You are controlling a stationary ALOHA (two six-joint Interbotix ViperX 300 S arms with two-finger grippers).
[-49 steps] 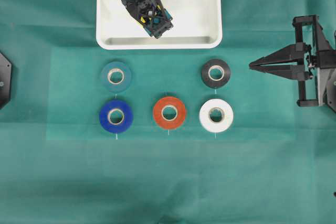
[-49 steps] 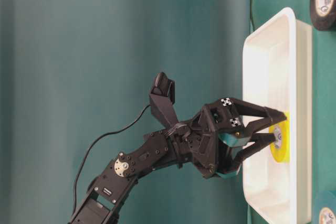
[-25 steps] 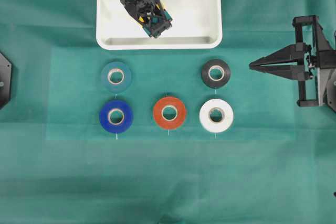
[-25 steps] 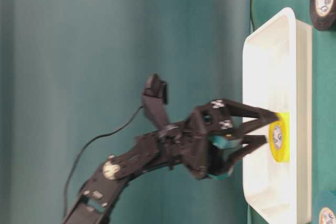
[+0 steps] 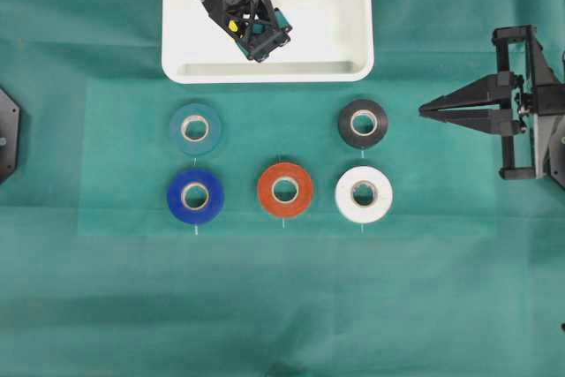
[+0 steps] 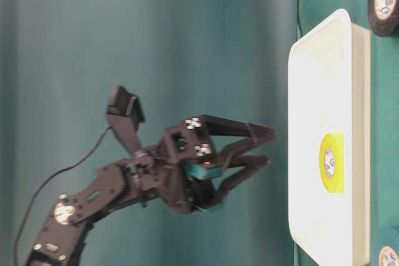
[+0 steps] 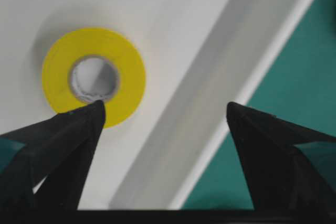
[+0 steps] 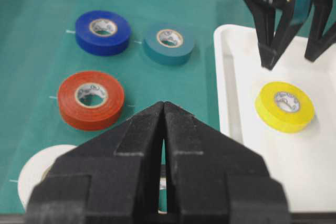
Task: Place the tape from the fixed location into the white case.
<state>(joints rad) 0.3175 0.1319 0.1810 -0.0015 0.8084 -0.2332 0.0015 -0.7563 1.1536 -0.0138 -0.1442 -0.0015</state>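
In the white case (image 5: 335,6) the tape (image 8: 284,106) lies flat near the rim, free of any grip. My left gripper (image 6: 265,146) hangs above it, jaws spread wide, holding nothing. My right gripper (image 5: 425,112) sits apart at the table's side, jaws pressed together, empty.

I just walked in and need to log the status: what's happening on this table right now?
The left gripper hangs above the white case with its fingers spread open and empty. The yellow tape lies flat inside the case, touched by nothing. The right gripper sits off to the side, fingers shut. Five other rolls, among them the orange-red roll and white roll, lie on the green cloth.
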